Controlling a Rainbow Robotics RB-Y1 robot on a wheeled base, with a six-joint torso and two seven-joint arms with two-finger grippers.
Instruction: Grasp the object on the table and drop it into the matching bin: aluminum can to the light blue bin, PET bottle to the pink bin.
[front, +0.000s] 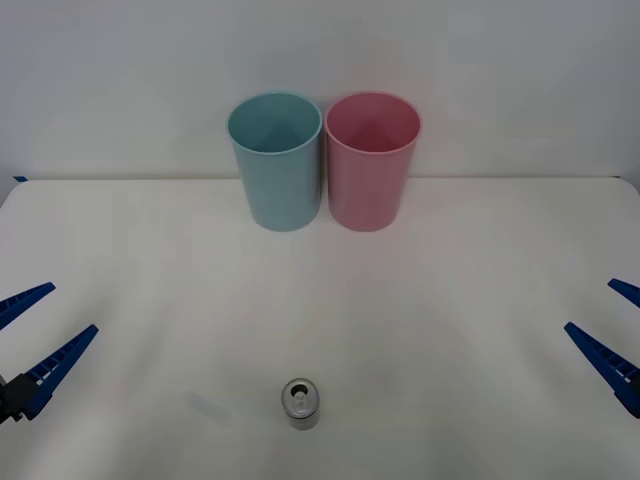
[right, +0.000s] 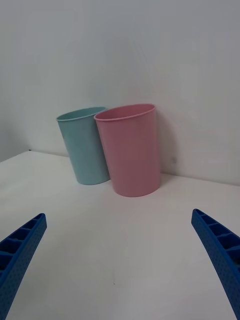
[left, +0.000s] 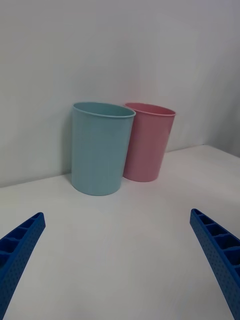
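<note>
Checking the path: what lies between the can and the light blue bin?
Nothing: the front view shows bare white table between the aluminum can and the light blue bin.

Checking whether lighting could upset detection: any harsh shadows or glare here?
Front view: even light; aluminum can top glints mildly, faint shadow on the table. Right wrist view: pink bin casts a soft wall shadow. Left wrist view: light blue bin likewise; no glare.

One small silver-grey metal drink can (front: 300, 403) stands on the single white matte worktop (front: 450, 300). Two tall round plastic bins: one light blue bin (front: 276, 165), one pink bin (front: 370, 165). Two blue ribbed claws: left claw (front: 28, 335), right claw (front: 612, 330).
</note>
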